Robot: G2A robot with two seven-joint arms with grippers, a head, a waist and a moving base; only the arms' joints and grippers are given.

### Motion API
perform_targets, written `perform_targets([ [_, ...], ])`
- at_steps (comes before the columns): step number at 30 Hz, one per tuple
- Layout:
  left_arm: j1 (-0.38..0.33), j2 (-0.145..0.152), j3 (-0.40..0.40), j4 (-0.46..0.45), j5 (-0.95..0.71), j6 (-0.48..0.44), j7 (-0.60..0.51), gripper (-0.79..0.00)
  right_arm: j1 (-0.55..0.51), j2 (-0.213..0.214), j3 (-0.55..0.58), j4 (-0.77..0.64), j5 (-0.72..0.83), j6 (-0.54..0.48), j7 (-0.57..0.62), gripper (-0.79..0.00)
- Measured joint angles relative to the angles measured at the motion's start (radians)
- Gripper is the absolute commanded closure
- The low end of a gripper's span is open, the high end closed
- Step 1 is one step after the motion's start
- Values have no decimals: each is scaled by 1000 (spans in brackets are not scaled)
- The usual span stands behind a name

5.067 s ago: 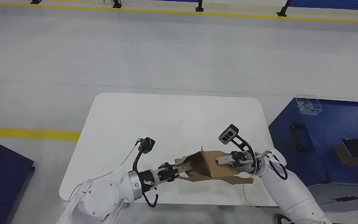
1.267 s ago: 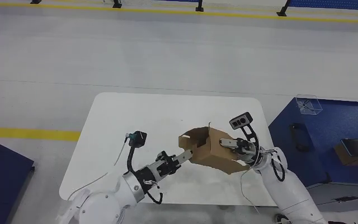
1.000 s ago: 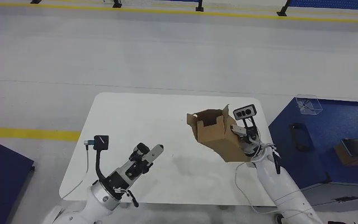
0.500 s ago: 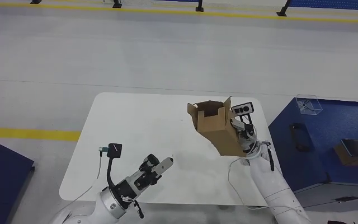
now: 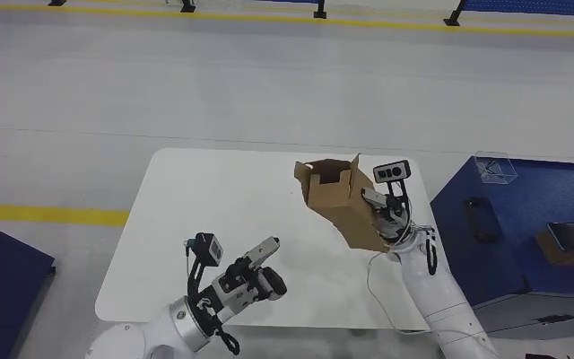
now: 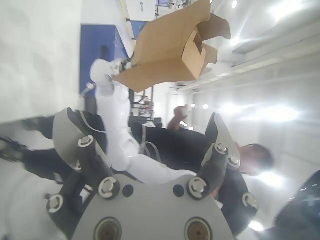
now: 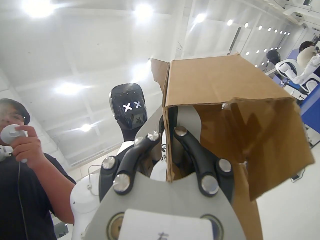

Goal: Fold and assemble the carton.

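1. Over on the left, the left gripper (image 6: 141,126) hovers above the table's (image 5: 206,206) near edge, left of middle. Its jaws are spread wide with nothing between them.
2. Hard to see: in the top view the carton (image 5: 334,199) hides its own lower end behind its walls. In the right wrist view one finger of the right gripper (image 7: 167,131) goes inside the box, and cardboard cuts off the fingertips.
3. Direction: the carton is up in the air over the table's right side, tilted. Its long axis runs from the right edge up toward the far middle. The open mouth faces up and toward the far side, flaps standing loose around it.
4. Grip: the right gripper is clamped on one side wall at the carton's lower end, one finger inside and one outside. The box rises above and beyond the gripper, and a loose flap hangs open beside it.
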Motion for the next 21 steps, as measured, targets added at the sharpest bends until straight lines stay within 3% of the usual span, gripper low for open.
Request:
perform_targets([
  [2,-37,-9,5,1,-161,76,76,-785,-7,-5,14,-17,-17,8,8,0],
  [6,-124,-21,44,14,-279,164,165,-785,-27,-12,53,-68,-68,23,23,0],
  [14,-297,-45,176,66,-306,259,270,-785,-64,-35,95,-95,-117,58,58,0],
  [21,-365,-59,227,120,-334,284,313,-785,-82,-54,112,-110,-154,90,90,0],
])
